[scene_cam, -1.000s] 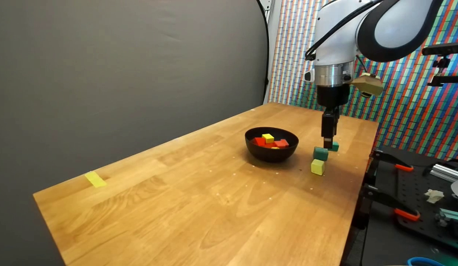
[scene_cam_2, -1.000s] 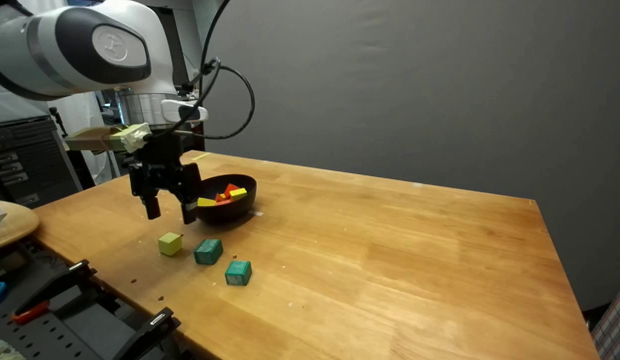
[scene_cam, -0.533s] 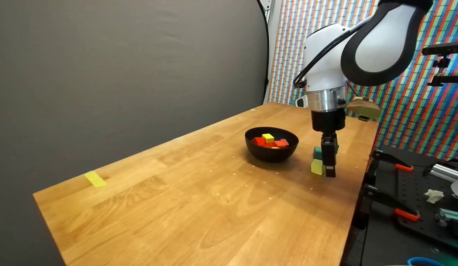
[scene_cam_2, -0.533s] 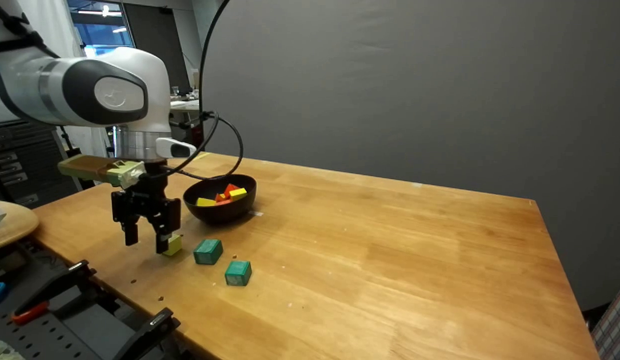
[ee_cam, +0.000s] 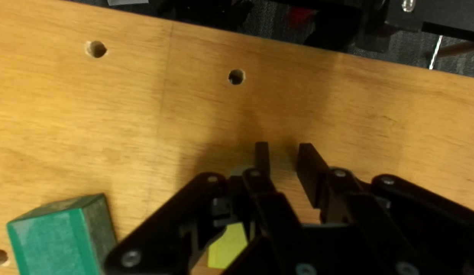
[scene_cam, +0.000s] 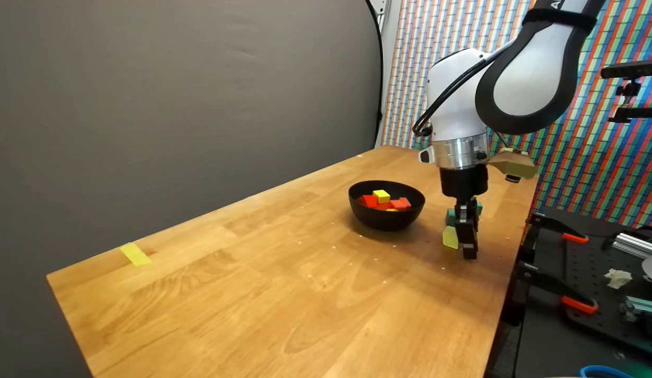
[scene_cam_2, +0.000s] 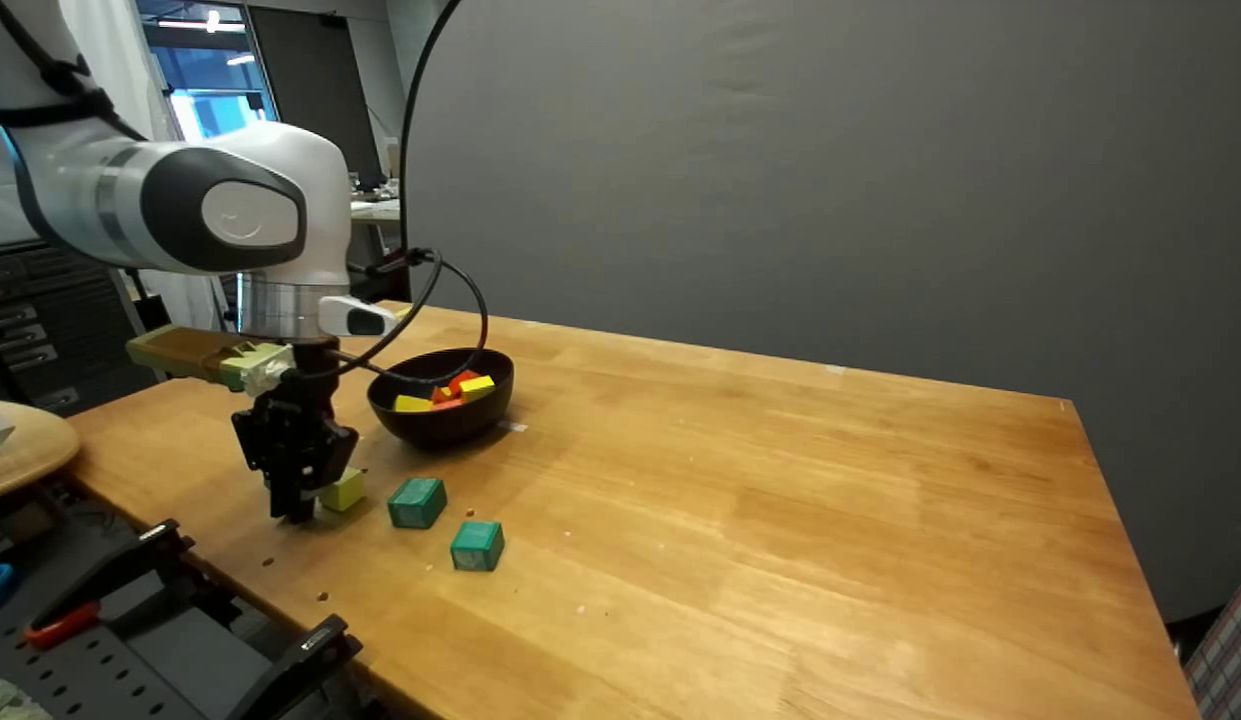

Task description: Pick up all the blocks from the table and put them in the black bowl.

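Exterior view: round black bowl (scene_cam_2: 440,429) holds red and yellow cubes (scene_cam_2: 476,389); yellow cube (scene_cam_2: 344,491), two green cubes (scene_cam_2: 477,546) left; my black gripper (ee_cam: 284,151) ajar, empty.

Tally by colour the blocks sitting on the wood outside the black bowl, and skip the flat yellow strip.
Green blocks: 2
Yellow block: 1
Total: 3
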